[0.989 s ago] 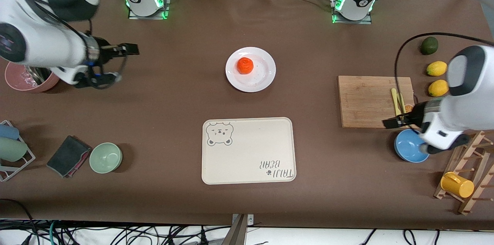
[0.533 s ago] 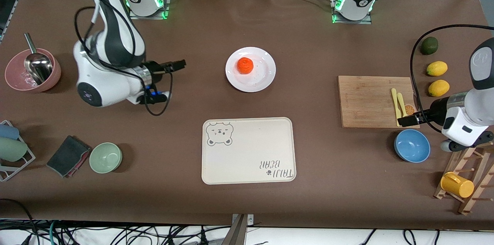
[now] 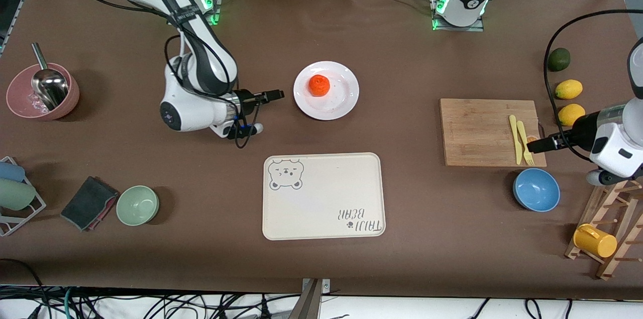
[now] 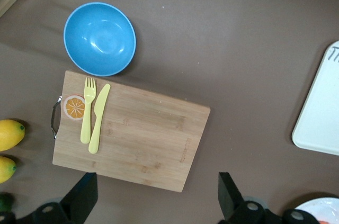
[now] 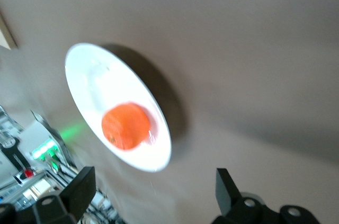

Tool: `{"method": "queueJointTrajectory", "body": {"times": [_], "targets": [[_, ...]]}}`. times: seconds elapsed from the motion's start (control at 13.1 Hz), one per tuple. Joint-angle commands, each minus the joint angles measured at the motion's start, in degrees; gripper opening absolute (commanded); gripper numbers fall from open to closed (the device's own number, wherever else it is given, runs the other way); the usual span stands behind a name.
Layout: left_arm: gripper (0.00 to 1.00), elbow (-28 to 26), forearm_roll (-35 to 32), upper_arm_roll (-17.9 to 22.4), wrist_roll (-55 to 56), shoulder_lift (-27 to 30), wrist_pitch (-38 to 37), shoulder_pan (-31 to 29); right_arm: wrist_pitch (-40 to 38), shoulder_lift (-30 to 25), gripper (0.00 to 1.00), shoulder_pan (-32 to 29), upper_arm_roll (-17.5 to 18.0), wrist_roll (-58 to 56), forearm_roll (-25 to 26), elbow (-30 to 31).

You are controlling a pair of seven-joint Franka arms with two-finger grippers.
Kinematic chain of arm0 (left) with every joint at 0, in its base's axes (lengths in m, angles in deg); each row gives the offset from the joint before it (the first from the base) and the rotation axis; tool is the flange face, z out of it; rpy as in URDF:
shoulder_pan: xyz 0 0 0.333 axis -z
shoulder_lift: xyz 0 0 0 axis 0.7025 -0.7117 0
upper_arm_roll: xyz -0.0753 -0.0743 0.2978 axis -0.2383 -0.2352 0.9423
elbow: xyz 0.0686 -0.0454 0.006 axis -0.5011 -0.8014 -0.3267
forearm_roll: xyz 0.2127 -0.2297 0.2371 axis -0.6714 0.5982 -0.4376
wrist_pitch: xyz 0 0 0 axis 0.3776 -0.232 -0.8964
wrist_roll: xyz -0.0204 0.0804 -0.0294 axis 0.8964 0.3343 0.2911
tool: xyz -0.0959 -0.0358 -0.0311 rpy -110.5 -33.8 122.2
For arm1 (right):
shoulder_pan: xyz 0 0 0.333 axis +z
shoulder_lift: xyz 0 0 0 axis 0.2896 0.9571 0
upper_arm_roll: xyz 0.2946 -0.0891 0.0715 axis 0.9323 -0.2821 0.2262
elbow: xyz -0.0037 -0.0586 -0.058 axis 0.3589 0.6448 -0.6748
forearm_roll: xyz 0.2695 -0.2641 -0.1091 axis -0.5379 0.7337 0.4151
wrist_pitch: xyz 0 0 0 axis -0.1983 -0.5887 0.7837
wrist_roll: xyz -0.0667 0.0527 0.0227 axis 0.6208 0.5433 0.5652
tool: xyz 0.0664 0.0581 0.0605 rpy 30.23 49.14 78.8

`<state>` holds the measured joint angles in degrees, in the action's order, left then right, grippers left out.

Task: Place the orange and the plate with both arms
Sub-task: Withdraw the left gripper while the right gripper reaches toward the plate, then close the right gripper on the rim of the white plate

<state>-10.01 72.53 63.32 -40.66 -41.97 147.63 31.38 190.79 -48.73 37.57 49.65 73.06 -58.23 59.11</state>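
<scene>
Since the earlier frames, the right gripper (image 3: 274, 94) had swung in from the right arm's end of the table to hang beside the round white plate (image 3: 346, 93), fingers spread and empty; the small bright orange (image 3: 319, 85) lay on that plate. Meanwhile the left gripper (image 3: 535, 145) had drawn back over the wooden cutting board (image 3: 477, 130).

Left wrist view: black fingers (image 4: 79, 197) stood wide apart above the board (image 4: 143, 139).

Right wrist view: parted fingers (image 5: 225, 184) framed the orange (image 5: 126, 126) on the plate (image 5: 100, 78).

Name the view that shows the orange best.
Front view: the orange sits whole and sharp on the plate. The right wrist view also shows it, blurred and slanted. The left wrist view catches only a sliver at its edge.
</scene>
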Motion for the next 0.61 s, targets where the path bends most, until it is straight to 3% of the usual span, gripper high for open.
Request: {"method": "queueJointTrajectory", "body": {"times": [0.0, 0.3, 0.38, 0.53], "targets": [[1.0, -8.46, 3.35, 10.53, -8.55, 9.12, 0.33, 7.69, 10.0, 3.08, 1.0, -0.17, 4.65, -7.43, -6.86, 2.18], [1.0, -11.82, 2.83, 15.99, -11.56, 15.9, -1.51, 14.29, 16.68, 5.99, 0.96, -0.17, 8.78, -7.98, -7.93, 2.18], [1.0, -11.73, 2.92, 16.36, -12.52, 16.78, -2.65, 14.92, 17.58, 6.69, 0.89, -0.17, 9.4, -7.98, -7.93, 2.1], [1.0, -11.64, 2.92, 16.36, -13.5, 18.28, -3.63, 14.92, 18.37, 6.96, 0.6, 0.27, 10.02, -7.98, -7.93, 1.92]]}}
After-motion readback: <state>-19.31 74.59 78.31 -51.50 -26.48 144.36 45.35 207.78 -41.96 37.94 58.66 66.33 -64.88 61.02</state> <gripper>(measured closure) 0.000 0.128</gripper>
